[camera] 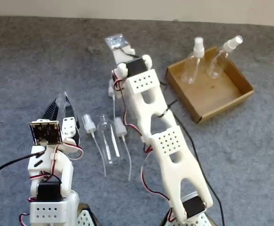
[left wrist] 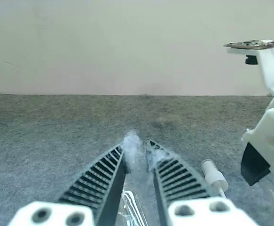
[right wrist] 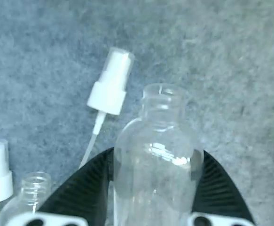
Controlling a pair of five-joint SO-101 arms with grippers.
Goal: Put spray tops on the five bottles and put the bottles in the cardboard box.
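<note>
Grey carpet-ish tabletop, pale wall at the back. The left gripper is shut. Just right of it, loose on the carpet, lie a spray top, a bare bottle and a second spray top. The right gripper is clamped round an open-necked bottle. Well off to that gripper's right, the cardboard box has two capped bottles standing in it.
</note>
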